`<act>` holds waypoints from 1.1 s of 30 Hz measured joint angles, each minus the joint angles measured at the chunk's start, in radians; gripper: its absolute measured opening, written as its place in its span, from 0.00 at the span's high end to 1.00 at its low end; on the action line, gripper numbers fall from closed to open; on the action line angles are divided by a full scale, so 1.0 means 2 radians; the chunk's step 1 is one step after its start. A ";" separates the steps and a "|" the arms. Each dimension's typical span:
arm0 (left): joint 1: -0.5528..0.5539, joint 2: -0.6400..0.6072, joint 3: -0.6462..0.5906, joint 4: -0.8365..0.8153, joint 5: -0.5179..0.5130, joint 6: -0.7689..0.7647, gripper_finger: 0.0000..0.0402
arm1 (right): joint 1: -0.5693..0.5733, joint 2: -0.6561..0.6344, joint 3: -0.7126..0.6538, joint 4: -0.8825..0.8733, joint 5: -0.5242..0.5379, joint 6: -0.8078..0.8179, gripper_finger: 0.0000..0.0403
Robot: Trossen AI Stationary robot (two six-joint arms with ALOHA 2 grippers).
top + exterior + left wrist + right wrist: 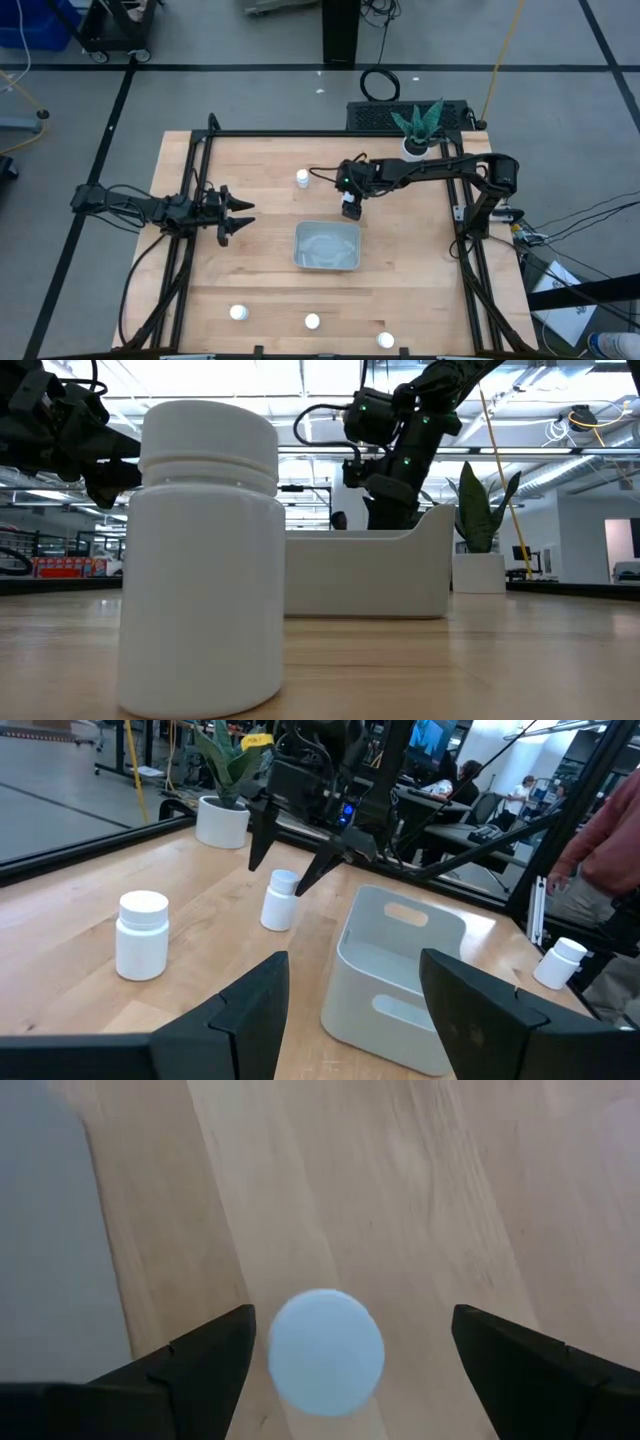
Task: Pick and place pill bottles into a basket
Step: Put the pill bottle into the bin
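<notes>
My right gripper (350, 208) (352, 1315) points down, open, just beyond the far edge of the pale basket (327, 262). Its fingers stand on either side of a white pill bottle (325, 1350), apart from it; the left wrist view shows this bottle (280, 900) upright on the table under the fingertips. My left gripper (238, 215) (350, 1010) is open and empty, left of the basket. Another bottle (302, 178) stands farther back. Three bottles stand near the front edge, at the left (238, 312), in the middle (312, 321) and at the right (386, 340).
A white pot with a green plant (415, 145) stands at the back right. In the low view one bottle (200, 560) fills the foreground before the basket (370, 575). People show beyond the table in the left wrist view (600, 850). Bare wood lies between the basket and the front bottles.
</notes>
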 joint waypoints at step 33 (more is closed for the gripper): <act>0.000 0.000 0.000 0.000 0.000 0.003 0.42 | 0.001 -0.004 0.000 0.001 -0.002 -0.013 0.62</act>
